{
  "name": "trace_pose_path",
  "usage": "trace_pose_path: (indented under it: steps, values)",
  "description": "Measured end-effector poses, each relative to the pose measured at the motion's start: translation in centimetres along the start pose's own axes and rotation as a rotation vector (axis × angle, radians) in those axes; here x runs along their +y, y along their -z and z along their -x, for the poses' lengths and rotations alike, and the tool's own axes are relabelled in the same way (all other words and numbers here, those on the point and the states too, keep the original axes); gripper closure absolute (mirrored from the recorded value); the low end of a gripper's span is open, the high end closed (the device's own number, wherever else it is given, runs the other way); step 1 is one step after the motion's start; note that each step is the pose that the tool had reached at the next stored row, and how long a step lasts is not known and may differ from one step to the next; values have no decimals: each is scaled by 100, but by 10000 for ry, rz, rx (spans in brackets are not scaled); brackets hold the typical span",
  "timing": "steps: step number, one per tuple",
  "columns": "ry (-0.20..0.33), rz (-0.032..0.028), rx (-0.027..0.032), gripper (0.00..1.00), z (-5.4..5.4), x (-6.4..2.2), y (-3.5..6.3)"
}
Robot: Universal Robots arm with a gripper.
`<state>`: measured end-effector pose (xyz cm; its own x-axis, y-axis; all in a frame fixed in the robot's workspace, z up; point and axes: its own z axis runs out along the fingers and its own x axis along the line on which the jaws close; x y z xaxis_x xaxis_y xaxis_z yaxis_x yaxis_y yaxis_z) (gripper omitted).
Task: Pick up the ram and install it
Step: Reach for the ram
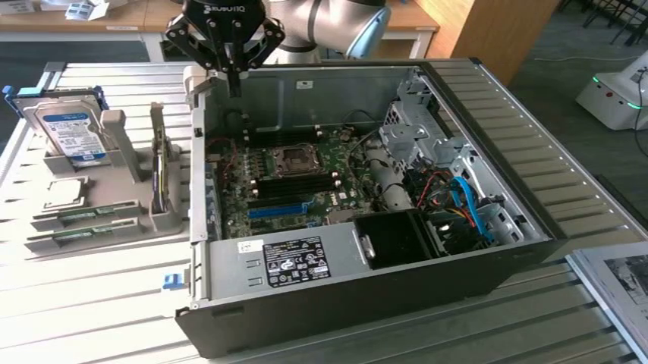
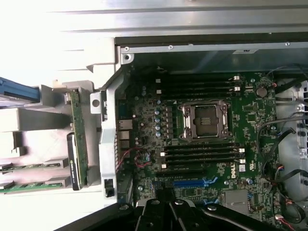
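Ram (image 1: 86,214) in rack (image 1: 120,155); end effector (image 1: 235,87) closed nr case rim (image 1: 335,67).

Silver-grey arm (image 1: 322,23) ending in a black end effector (image 1: 234,85)

The arm's rounded joint housing is smooth brushed metal, closed on one side by a pale blue cap (image 1: 375,30). The end effector's body is matte black with white lettering across its face. Its fingers (image 1: 188,38) are angular black linkages; the wrist view shows them jointed by round pivot pins (image 2: 155,202) with a dull sheen.
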<state>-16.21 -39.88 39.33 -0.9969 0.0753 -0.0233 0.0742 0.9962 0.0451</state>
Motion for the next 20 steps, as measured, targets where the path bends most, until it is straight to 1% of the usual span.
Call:
trace_pose_path:
  steps: [20]
  values:
    - [0, 0, 0, 90, -374, -12, 9]
